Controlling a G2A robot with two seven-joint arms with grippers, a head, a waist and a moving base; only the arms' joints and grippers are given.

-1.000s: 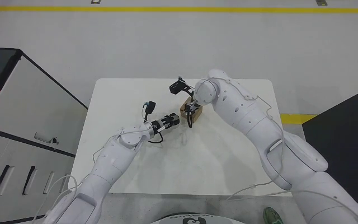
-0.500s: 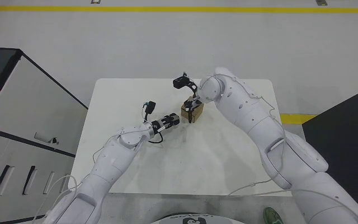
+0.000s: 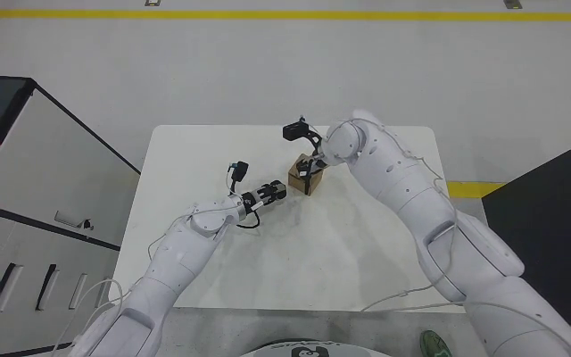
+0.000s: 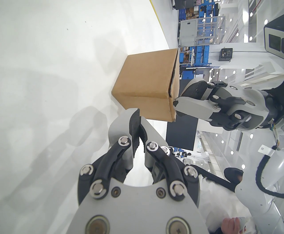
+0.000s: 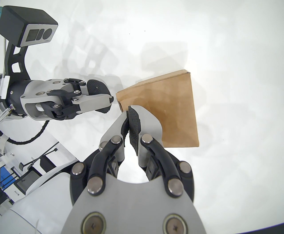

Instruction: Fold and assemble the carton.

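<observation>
Rightward we have shifted our right pincer (image 5: 131, 112), closed against the carton (image 4: 146, 77) at its upper edge; our left pincer (image 4: 138, 116), also closed, lies just beside.

A white rounded-corner table (image 3: 343, 263) stands on a pale grey floor (image 3: 268, 76) crossed by a yellow painted line (image 3: 268, 14) at the far side. A grey cabinet with a black top edge (image 3: 53, 165) stands left, a dark panel (image 3: 544, 210) right. Blue storage racks (image 4: 188, 11) and round ceiling lights (image 4: 231, 20) show in the hall beyond.
</observation>
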